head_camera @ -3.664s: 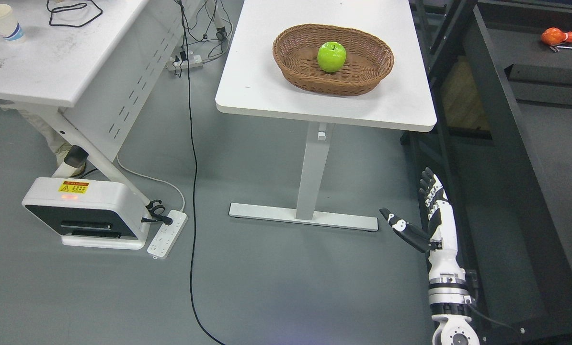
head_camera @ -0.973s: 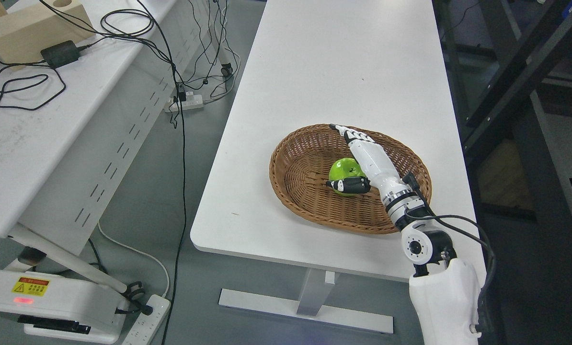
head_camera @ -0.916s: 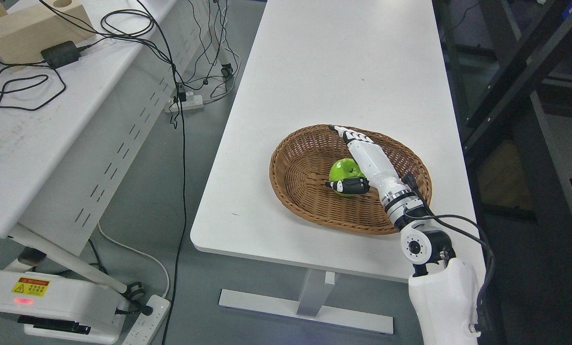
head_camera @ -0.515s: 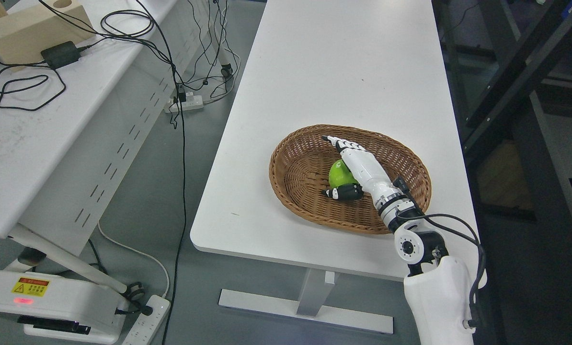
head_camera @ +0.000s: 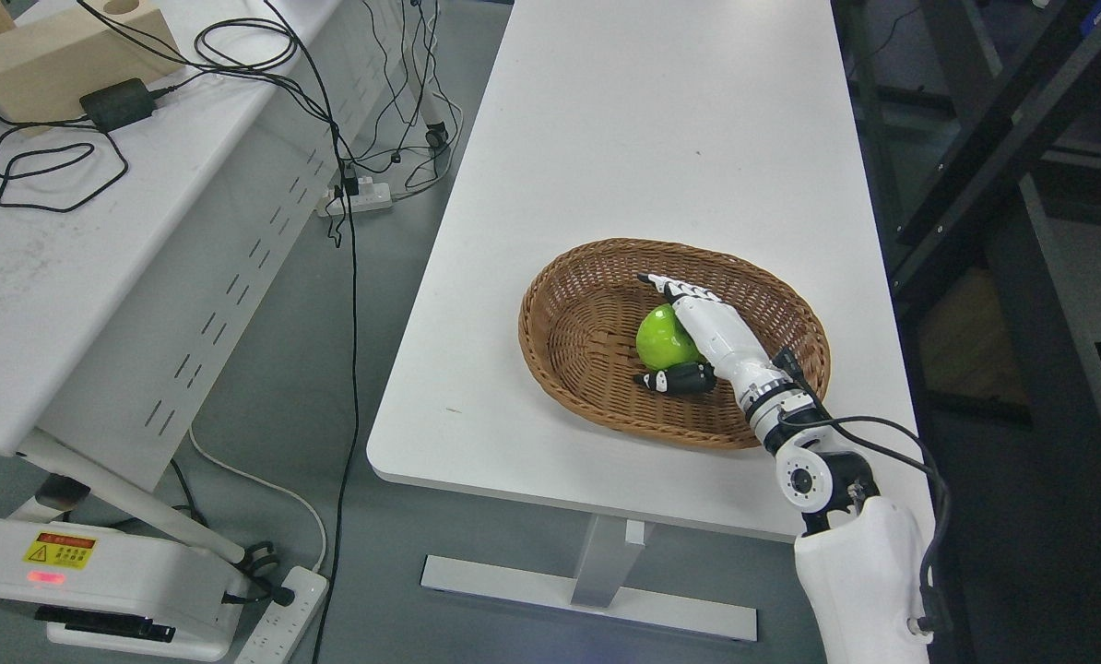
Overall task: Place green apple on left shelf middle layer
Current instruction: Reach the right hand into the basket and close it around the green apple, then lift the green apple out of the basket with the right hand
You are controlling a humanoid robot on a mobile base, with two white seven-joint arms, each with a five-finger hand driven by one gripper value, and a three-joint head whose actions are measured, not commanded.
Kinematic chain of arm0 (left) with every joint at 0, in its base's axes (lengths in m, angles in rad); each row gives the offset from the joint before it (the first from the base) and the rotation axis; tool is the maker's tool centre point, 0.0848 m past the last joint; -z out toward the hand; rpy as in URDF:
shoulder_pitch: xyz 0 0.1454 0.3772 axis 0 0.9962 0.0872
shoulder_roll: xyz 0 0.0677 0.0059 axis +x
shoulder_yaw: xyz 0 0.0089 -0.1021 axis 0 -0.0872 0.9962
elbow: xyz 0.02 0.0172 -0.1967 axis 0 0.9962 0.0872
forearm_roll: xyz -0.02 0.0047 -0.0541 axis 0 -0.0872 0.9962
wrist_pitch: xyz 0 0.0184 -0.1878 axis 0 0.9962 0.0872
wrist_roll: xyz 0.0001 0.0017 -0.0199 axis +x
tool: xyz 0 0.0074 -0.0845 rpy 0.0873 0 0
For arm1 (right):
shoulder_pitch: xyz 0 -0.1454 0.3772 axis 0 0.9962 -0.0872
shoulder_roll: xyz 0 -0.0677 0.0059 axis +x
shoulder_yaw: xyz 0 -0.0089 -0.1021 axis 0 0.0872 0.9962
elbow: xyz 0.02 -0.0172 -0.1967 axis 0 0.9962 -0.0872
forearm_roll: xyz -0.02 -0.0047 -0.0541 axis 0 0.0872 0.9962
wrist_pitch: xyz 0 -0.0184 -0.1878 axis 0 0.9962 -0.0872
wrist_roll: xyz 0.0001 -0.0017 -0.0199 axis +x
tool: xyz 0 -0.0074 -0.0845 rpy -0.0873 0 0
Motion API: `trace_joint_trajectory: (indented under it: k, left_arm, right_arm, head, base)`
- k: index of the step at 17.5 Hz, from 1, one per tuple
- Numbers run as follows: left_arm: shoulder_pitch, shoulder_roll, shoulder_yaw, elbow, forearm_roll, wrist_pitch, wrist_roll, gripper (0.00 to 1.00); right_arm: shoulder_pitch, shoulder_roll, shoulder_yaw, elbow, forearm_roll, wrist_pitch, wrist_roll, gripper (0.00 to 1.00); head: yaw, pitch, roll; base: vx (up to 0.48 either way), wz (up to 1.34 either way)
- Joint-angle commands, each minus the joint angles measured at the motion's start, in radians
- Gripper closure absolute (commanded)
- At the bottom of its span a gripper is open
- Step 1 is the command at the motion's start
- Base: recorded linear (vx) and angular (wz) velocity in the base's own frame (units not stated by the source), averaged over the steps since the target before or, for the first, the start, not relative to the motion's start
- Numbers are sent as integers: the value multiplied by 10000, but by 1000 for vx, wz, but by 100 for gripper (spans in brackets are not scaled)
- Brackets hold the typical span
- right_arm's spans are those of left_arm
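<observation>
The green apple (head_camera: 663, 337) lies in the brown wicker basket (head_camera: 569, 323) on the white table (head_camera: 661, 120). My right hand (head_camera: 647, 329) reaches into the basket from the lower right. Its fingers (head_camera: 689, 297) lie stretched along the apple's right and far side. Its thumb (head_camera: 675, 378) sits just in front of the apple, low in the basket. The hand is open and flanks the apple without closing on it. The left arm is out of view.
A dark shelving frame (head_camera: 975, 138) stands right of the table. A second white table (head_camera: 71, 249) with cables and a wooden block (head_camera: 53, 55) stands at the left. Cords and a power strip (head_camera: 283, 618) lie on the grey floor between them.
Over the last second my right hand slid down and nearer along the apple; the thumb dropped from the apple's front to just below it. Since the earliest frame the camera moved closer.
</observation>
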Motion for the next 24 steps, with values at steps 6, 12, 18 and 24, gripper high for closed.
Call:
trace_joint_trajectory:
  k: [6, 12, 18, 24]
  left_arm:
    - [0, 175, 0, 0, 2, -11, 1, 0]
    - [0, 175, 0, 0, 2, -11, 1, 0]
    - [0, 175, 0, 0, 2, -11, 1, 0]
    - [0, 175, 0, 0, 2, 4, 1, 0]
  right_arm:
    - [87, -293, -582, 29, -397, -35, -627, 59]
    - [224, -277, -1209, -795, -750, -339, -673, 97]
    - [1205, 300, -2115, -2761, -2300, -1093, -1774, 100]
    - [2554, 300, -2699, -3392, -2973, -955, -3649, 100]
  head:
    - [0, 0, 0]
    - [0, 0, 0]
    - [0, 0, 0]
    - [0, 0, 0]
  base:
    - [0, 0]
    - [0, 0]
    - [0, 0]
    - [1, 0]
